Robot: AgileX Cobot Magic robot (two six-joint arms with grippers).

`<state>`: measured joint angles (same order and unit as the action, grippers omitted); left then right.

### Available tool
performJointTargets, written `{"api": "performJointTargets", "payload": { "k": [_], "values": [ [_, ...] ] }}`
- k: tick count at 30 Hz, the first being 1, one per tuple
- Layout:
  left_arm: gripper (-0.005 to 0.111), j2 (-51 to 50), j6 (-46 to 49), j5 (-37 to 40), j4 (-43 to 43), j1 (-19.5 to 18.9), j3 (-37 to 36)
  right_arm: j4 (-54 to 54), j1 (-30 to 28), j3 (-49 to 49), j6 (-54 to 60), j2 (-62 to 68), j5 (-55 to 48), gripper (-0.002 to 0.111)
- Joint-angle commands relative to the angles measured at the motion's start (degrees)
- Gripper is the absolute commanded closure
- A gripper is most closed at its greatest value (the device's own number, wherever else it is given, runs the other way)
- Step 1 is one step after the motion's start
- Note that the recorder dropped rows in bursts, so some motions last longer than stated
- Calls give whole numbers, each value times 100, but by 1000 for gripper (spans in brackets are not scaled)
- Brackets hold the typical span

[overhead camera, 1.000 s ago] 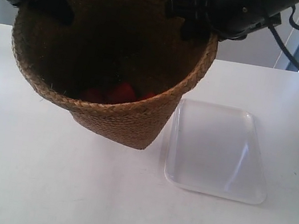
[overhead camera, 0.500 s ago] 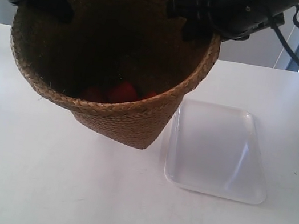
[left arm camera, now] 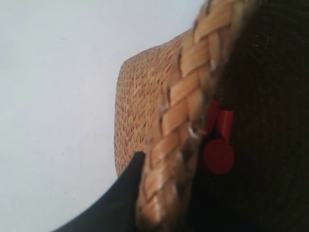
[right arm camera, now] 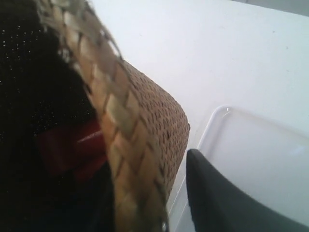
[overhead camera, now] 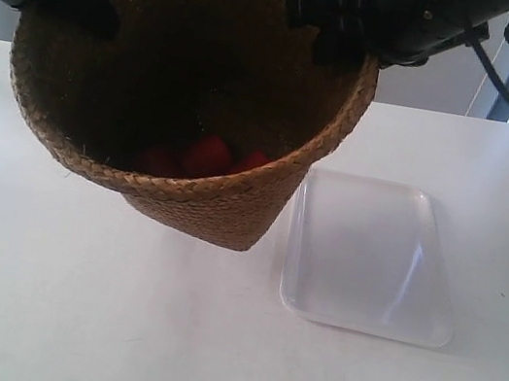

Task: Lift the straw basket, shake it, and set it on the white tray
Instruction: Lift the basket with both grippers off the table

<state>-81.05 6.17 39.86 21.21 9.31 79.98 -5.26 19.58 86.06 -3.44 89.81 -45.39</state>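
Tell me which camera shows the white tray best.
The exterior view: the whole white tray lies on the table, beside the straw basket. The right wrist view catches only one corner past the basket's rim. The left wrist view shows none.

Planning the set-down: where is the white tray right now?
The white tray lies flat on the table at the exterior view's right, close beside the straw basket.

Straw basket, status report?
Both shut on rim: left gripper, right gripper. Held straw basket tilted, red items inside, beside white tray, not on it. Tray bare.
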Motion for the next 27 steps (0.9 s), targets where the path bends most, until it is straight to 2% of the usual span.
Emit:
{"api": "performJointTargets", "payload": {
  "k": [1,12,20,27],
  "values": [
    [107,95,31,-200,193,8,-17,96,-2,-20,-28,-42,79,108],
    [107,95,99,-276,387,8,-107,108,-2,-20,-4,8,-96,108],
    [107,95,124,-387,589,8,-132,596,-2,-20,-137,44,-772,108],
    [107,-8,335,-742,526,274,-132,556,-2,-20,-137,172,-561,108]
  ]
}}
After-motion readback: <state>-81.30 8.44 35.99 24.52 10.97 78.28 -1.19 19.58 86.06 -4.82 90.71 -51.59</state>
